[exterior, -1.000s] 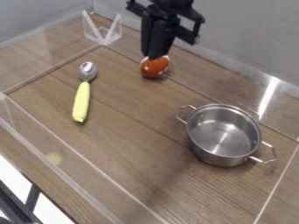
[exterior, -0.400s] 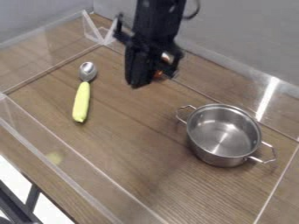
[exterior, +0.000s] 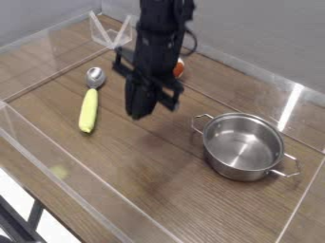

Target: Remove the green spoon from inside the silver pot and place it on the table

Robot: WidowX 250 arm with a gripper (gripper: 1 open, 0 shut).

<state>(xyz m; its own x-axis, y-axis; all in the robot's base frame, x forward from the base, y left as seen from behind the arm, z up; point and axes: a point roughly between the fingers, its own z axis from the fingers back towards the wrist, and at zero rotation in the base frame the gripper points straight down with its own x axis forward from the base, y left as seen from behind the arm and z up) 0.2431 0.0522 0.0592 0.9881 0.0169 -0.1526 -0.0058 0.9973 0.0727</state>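
The green spoon (exterior: 90, 99) lies on the table (exterior: 165, 180) at the left, long axis running near to far, metal bowl at the far end. The hand (exterior: 140, 106) hangs mid-table, fingers together, holding nothing. The silver pot (exterior: 245, 145) sits right, empty.

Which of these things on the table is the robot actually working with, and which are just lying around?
Part of the job:
- green spoon, lying on the table, outside the pot
- silver pot, empty
- gripper, jaws shut, holding nothing

Just lying about:
- red-brown rounded thing, mostly hidden behind the arm
- clear stand at the back corner
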